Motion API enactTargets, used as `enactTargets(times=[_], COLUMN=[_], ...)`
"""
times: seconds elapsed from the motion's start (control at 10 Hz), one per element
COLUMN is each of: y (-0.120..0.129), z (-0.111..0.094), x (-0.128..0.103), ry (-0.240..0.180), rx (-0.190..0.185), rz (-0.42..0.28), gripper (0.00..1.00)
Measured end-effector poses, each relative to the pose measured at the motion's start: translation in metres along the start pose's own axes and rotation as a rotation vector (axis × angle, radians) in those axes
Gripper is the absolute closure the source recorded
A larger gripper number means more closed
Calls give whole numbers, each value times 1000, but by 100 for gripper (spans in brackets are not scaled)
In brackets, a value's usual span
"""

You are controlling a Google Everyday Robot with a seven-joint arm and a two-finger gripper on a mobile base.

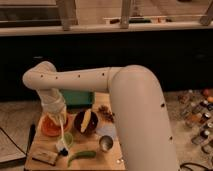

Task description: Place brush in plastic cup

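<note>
**Arm bent low over the table's left side**

The white arm reached in from the right, elbowed at the left and pointed down over the table. Its pincer gripped the brush, which hung upright with its dark head at the plastic cup, just beside the orange bowl.

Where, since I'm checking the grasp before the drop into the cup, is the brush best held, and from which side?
By the top of its white handle, from above. The brush hangs nearly upright, dark head down at the green plastic cup, so a top grip leaves the shaft free to lower in. The gripper holds it there.
</note>
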Motion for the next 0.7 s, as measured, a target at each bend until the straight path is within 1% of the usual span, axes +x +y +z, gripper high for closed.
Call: enactTargets(times=[0.7], y=[6], z=[2], x=[7], ry=[-11], rx=[25], rz=[1], gripper=[100])
